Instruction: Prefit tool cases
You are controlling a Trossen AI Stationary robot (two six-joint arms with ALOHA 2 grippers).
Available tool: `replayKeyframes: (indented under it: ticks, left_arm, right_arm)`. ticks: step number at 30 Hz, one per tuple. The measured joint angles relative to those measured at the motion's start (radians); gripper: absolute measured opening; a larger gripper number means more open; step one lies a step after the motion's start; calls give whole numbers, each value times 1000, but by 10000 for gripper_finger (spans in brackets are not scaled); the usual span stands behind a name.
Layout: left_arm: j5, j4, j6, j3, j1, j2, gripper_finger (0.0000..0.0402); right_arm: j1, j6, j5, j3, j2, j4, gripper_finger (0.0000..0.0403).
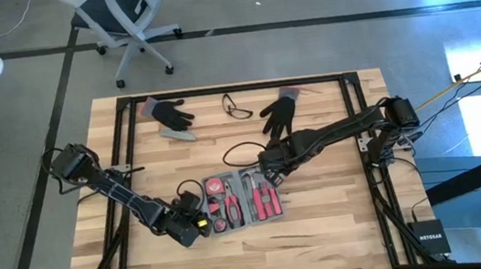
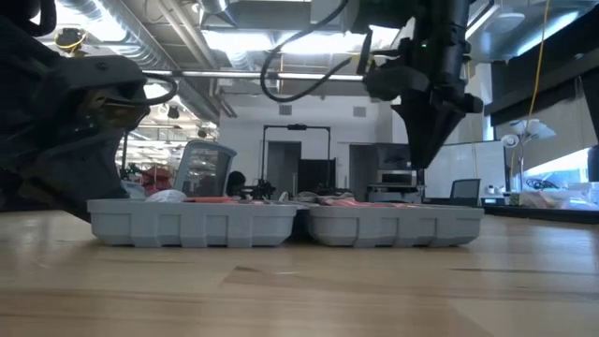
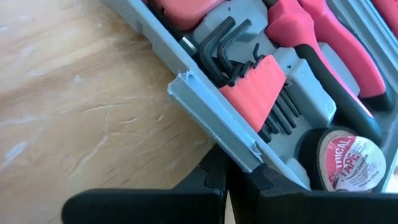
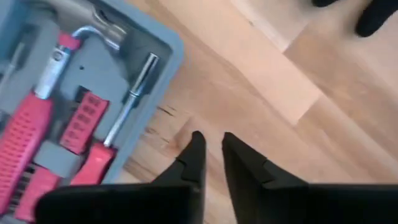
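The tool case (image 1: 242, 199) lies open and flat on the wooden table, both grey halves (image 2: 285, 225) resting on their undersides. Its recesses hold red-handled tools, hex keys (image 3: 245, 81) and a tape roll (image 3: 345, 162). My left gripper (image 1: 198, 224) is shut at the case's left near edge (image 3: 227, 177). My right gripper (image 1: 268, 170) hangs pointing down over the case's far right corner (image 2: 426, 154). Its fingers (image 4: 211, 146) stand a narrow gap apart, with only bare table and the case corner (image 4: 165, 43) below them. My left gripper has its shut fingertips (image 3: 214, 171) against the outer side wall of the case's left half, just beside the grey latch flap (image 3: 211, 118). The fingers come slanting down from the table's left near side. The case stays flat on the table.
Two black gloves (image 1: 171, 113) (image 1: 279, 111), a pair of glasses (image 1: 237, 107) and a small grey bar (image 1: 178, 134) lie at the table's far side. A black frame (image 1: 125, 167) runs round the tabletop. Bare wood lies right of the case (image 1: 341, 205).
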Motion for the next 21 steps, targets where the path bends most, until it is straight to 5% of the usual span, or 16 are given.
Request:
replayKeyframes:
  ticks: [11,21]
  left_arm:
    - [7,0,-66,0,4,0,0]
    - [12,0,-26,0,5,0,0]
  right_arm:
    - [37,32,-191,-22,7,292,204]
    - [205,225,-146,12,10,316,203]
